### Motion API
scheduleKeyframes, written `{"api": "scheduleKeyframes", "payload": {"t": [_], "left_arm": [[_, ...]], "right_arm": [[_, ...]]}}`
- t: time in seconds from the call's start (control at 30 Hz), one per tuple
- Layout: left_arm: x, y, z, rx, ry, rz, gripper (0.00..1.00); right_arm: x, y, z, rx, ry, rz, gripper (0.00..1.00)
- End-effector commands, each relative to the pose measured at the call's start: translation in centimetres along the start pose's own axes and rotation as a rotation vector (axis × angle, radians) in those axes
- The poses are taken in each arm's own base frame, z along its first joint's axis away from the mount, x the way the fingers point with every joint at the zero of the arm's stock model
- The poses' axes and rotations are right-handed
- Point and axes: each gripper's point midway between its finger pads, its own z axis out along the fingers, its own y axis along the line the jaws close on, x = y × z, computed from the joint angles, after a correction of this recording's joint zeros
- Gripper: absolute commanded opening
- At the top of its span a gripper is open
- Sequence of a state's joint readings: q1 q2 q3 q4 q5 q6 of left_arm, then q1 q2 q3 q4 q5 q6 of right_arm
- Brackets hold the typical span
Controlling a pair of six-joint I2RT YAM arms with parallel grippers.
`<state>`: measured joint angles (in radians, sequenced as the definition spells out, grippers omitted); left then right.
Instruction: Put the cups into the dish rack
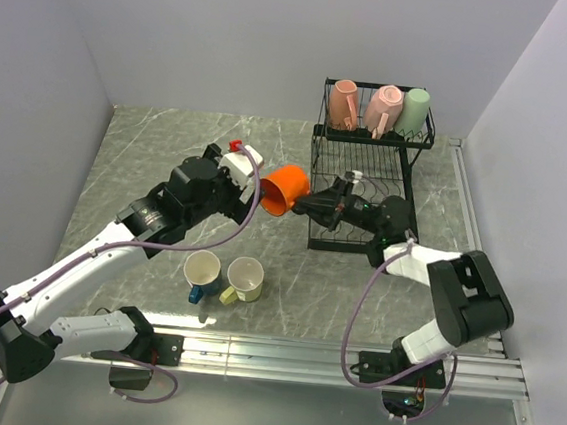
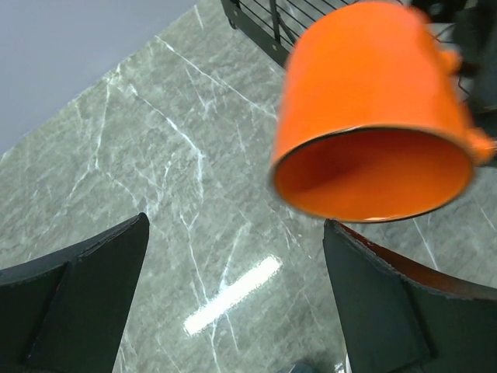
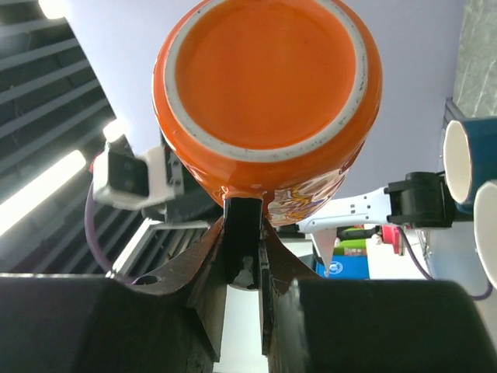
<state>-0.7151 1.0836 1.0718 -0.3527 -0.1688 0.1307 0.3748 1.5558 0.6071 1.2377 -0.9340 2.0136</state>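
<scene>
The left arm (image 1: 109, 246) reached from the near-left corner toward the middle, far and rightward. The left claw (image 2: 235, 233) was spread wide, with nothing between its fingers. The right arm (image 1: 461, 295) was folded back on itself — elbow near right, forearm pointing left — and the right claw (image 1: 314, 207) was clamped on the handle of the orange cup (image 1: 286, 190).

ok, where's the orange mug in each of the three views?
Top external: orange mug mid-frame, on its side, held by the right gripper.
Left wrist: upper right, mouth toward the camera.
Right wrist: top centre, base toward the camera, handle pinched in the right gripper.
Shared landmark: dish rack, just right of the mug in top external and at the top edge in left wrist; not clear in right wrist.
</scene>
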Motion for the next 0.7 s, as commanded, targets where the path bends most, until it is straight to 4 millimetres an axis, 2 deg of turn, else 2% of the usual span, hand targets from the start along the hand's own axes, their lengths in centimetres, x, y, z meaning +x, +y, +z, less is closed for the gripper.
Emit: {"api": "scheduleKeyframes", "payload": {"t": [0.0, 0.03, 0.07, 0.1, 0.13, 0.17, 0.2, 0.23, 0.27, 0.3, 0.37, 0.57, 0.67], "left_arm": [[-3.0, 1.3, 0.0, -0.072, -0.081, -0.046, 0.99], [-2.9, 1.5, 0.2, -0.088, -0.074, -0.052, 0.99], [-2.7, 1.7, 0.3, -0.104, -0.065, -0.068, 0.99], [-2.7, 2.0, 0.3, -0.118, -0.062, -0.075, 0.99], [-2.4, 2.1, 0.6, -0.133, -0.049, -0.093, 0.99], [-2.2, 2.1, 0.5, -0.135, -0.033, -0.104, 0.99], [-1.9, 2.0, 0.6, -0.134, -0.020, -0.108, 0.99], [-1.7, 1.9, 0.7, -0.138, -0.009, -0.120, 0.99], [-1.1, 1.9, 0.8, -0.140, 0.007, -0.123, 0.99], [-0.9, 1.9, 1.0, -0.146, 0.014, -0.123, 0.99], [-0.2, 1.9, 1.1, -0.149, 0.027, -0.120, 0.99], [-0.2, 2.3, 0.8, -0.170, 0.010, -0.116, 0.99], [0.3, 2.4, 0.6, -0.173, 0.017, -0.098, 0.99]], "right_arm": [[3.6, 5.7, -2.8, -0.154, 0.061, -0.298, 0.00], [3.0, 5.3, -3.2, -0.124, 0.037, -0.309, 0.00], [1.6, 5.3, -4.0, -0.095, -0.015, -0.330, 0.00], [0.4, 4.2, -4.5, -0.018, -0.064, -0.352, 0.00], [-0.2, 4.4, -4.7, 0.027, -0.079, -0.393, 0.00], [-2.9, 1.2, -6.1, 0.192, -0.156, -0.394, 0.00], [-3.3, 1.0, -6.7, 0.263, -0.191, -0.451, 0.00], [-5.0, 3.0, -6.8, 0.327, -0.272, -0.559, 0.00], [-6.0, 2.3, -7.4, 0.423, -0.309, -0.598, 0.00], [-6.3, 0.4, -8.5, 0.537, -0.294, -0.614, 0.00], [-7.5, 0.0, -9.3, 0.593, -0.338, -0.634, 0.00], [-10.9, -2.5, -12.7, 0.796, -0.510, -0.688, 0.00], [-11.8, -2.9, -13.9, 0.846, -0.567, -0.718, 0.00]]}}
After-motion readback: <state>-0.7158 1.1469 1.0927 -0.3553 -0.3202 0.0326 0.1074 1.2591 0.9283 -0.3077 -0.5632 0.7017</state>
